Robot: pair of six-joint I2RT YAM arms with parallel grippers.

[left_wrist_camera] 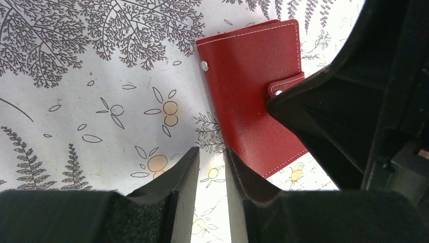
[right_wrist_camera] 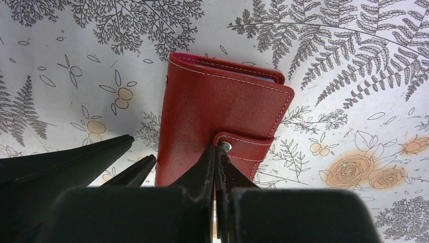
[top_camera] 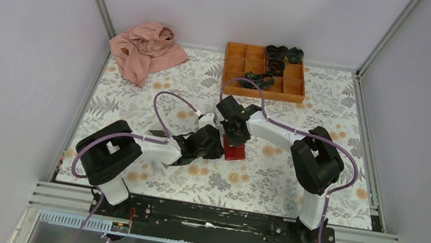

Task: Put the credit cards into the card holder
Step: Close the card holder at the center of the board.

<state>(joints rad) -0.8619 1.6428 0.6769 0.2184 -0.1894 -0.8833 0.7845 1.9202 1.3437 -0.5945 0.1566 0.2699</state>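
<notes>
The card holder [right_wrist_camera: 217, 116] is lying closed, seeming light, stiff and slick; its 4 o'clock snap tab [right_wrist_camera: 248, 144] is offering purchase. There the right fingers [right_wrist_camera: 201, 176] are pressing, fully closed; the left fingers [left_wrist_camera: 174, 195] are hovering part-open, empty.

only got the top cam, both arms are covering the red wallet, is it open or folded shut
Observer: Folded shut. In the right wrist view the card holder lies closed on the cloth, with its snap tab wrapped over the front cover.
Operator: is the right gripper holding that tab
Observer: No grip shows. The right gripper is shut, fingertips together, with the tips resting at the metal snap on the tab.
</notes>
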